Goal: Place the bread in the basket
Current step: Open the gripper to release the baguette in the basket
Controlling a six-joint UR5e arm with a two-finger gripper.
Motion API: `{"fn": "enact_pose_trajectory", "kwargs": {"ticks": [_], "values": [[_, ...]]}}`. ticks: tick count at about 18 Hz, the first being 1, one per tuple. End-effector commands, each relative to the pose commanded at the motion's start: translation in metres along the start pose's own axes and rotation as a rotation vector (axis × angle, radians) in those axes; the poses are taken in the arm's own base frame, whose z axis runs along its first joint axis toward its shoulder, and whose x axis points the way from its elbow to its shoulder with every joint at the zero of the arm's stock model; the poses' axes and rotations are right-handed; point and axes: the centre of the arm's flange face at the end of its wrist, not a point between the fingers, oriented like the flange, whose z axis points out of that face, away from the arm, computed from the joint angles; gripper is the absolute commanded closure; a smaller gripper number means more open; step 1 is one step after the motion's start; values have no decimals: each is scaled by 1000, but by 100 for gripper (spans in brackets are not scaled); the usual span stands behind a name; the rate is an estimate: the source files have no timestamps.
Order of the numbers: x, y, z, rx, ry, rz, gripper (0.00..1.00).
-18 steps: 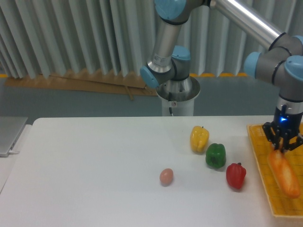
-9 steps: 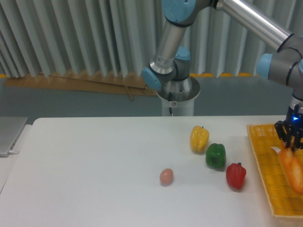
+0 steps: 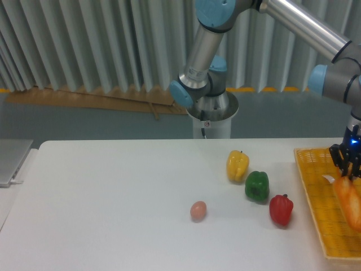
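The bread [image 3: 350, 202] is held over the right side of the basket [image 3: 313, 192], its near end hanging low; since a second ago it has been carried further right and lowered, so release seems close. At its far end the gripper [image 3: 348, 172] is closed on it. No writing can be read.

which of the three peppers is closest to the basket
The red pepper; it sits nearest the basket, with the green and yellow ones farther left.
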Motion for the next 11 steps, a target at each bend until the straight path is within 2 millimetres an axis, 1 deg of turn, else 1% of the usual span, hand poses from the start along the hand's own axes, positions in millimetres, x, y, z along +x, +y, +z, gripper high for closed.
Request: {"fn": "enact_pose_trajectory", "kwargs": {"ticks": [1, 2, 3, 8, 11], "values": [[0, -2, 1, 16, 1, 14, 37], [0, -3, 1, 23, 1, 14, 11], [0, -3, 2, 23, 1, 17, 0], [-2, -3, 0, 23, -8, 91, 0], [-4, -1, -1, 28, -12, 92, 0]]}}
